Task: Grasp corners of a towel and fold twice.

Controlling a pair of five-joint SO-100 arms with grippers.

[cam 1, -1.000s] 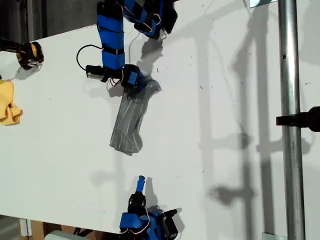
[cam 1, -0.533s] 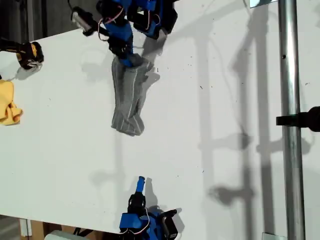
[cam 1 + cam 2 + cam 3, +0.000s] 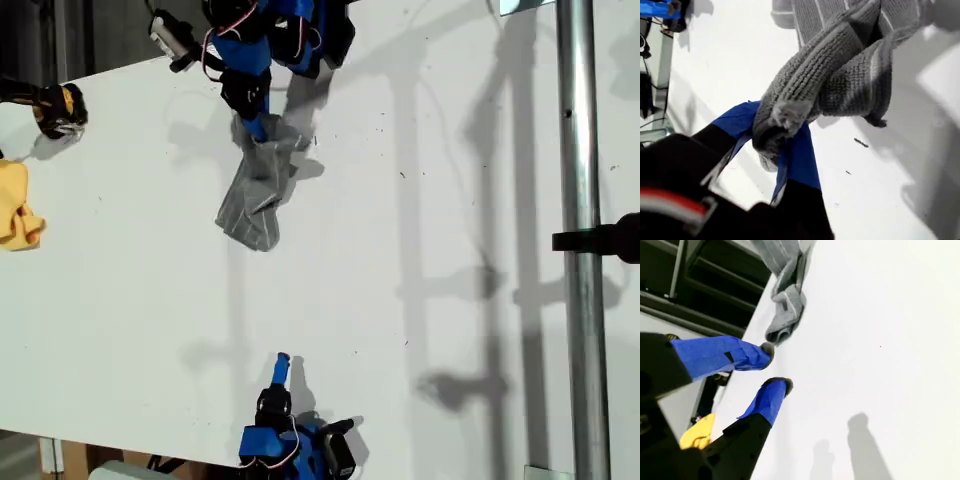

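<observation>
The grey striped towel (image 3: 250,202) lies bunched in a long crumpled strip on the white table (image 3: 420,250), near the top of the exterior view. My first gripper (image 3: 258,128) is shut on the towel's upper end and holds it just off the table. In the first wrist view the knit towel (image 3: 840,75) is pinched between the blue fingers (image 3: 797,155) of my first gripper (image 3: 782,135). Which corner is held is hidden in the folds. My second gripper (image 3: 282,360) rests at the bottom edge of the exterior view. In its own view my second gripper (image 3: 776,365) is open and empty, far from the towel (image 3: 787,305).
A small yellow cloth (image 3: 15,205) lies at the exterior view's left edge, below a black and yellow object (image 3: 55,105). A metal pole (image 3: 578,240) with a black clamp runs down the exterior view's right side. The yellow cloth (image 3: 697,432) also shows in the second wrist view.
My first gripper rose and pulled the towel's end toward the top of the exterior view, then eased back. The towel is now shorter and more bunched. The second arm stayed still.
</observation>
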